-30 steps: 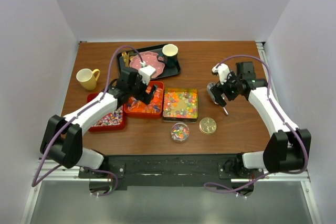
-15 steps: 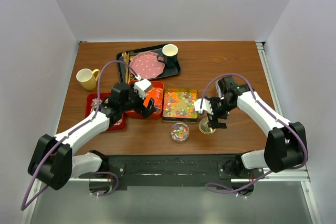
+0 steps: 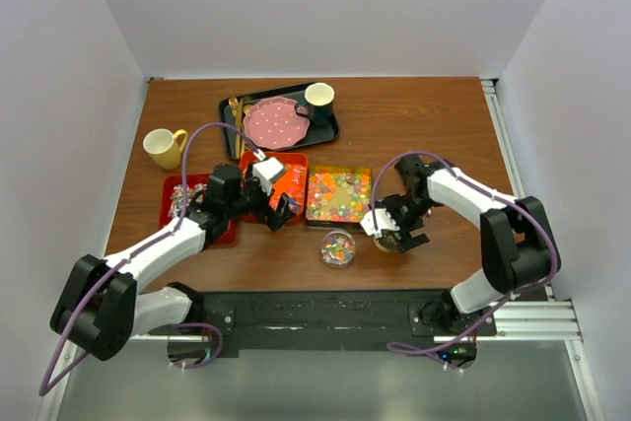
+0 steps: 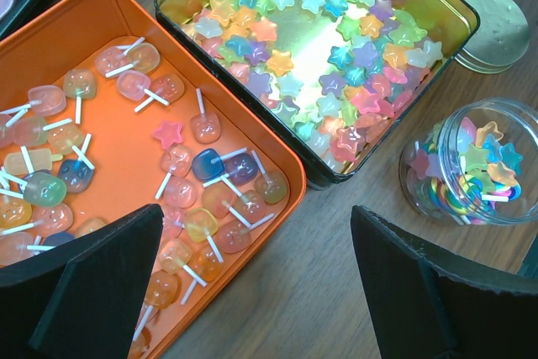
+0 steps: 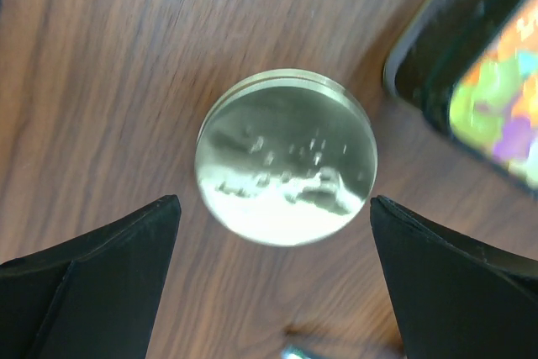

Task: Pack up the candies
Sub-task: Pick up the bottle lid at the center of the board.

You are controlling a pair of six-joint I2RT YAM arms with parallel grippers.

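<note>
Moved: our right gripper [image 5: 273, 201] has swung down over the gold lid [image 5: 286, 166], which we read as lining up a grasp.
Right gripper: spread wide, straddling it, nothing held.
Left gripper [image 4: 256, 224]: released, empty, over the orange tray [image 4: 109, 27] edge, near the jar [image 4: 471, 166].
Candies [image 4: 336, 48]: in tin [image 4: 332, 178], tray, jar.

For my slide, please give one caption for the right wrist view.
Right claw, open, centred over the round metal lid on the wooden table, beside the candy tin.

A robot lab booth: plain white walls [image 3: 325, 7] are closing in the wooden table [image 3: 424, 115], and two robot arms [image 3: 158, 244] are sitting bolted to a rail [image 3: 325, 315] at its near edge.
</note>
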